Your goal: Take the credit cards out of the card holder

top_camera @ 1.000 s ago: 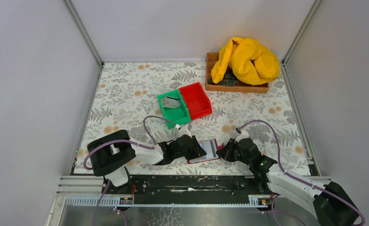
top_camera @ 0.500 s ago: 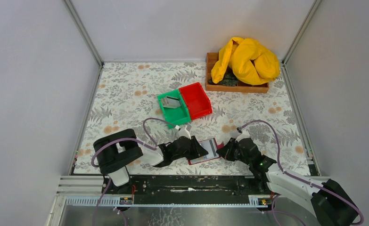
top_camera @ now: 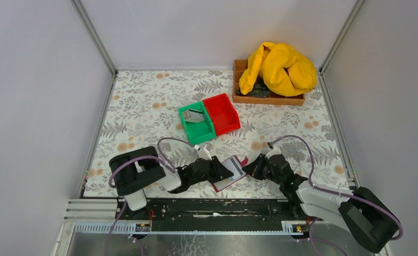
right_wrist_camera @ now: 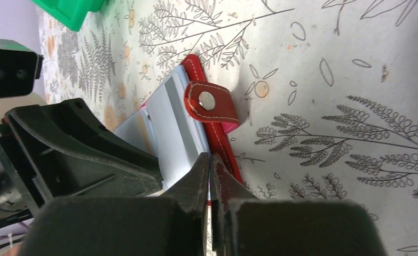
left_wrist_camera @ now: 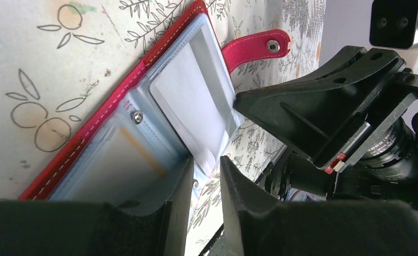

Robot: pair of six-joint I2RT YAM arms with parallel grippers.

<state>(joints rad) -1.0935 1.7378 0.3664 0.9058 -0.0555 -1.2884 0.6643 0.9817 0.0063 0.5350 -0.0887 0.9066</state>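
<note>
Floral tabletop point(top_camera: 142, 106) near the arm bases held the opened card holder point(top_camera: 231, 172), pinned at its edge by the closed right gripper point(right_wrist_camera: 211, 176) w/ the part-open left gripper point(left_wrist_camera: 205, 186) straddling a card point(left_wrist_camera: 193, 106), so pinch & pull was judged next.

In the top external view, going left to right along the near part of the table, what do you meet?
left end effector → card holder lying open → right end effector
</note>
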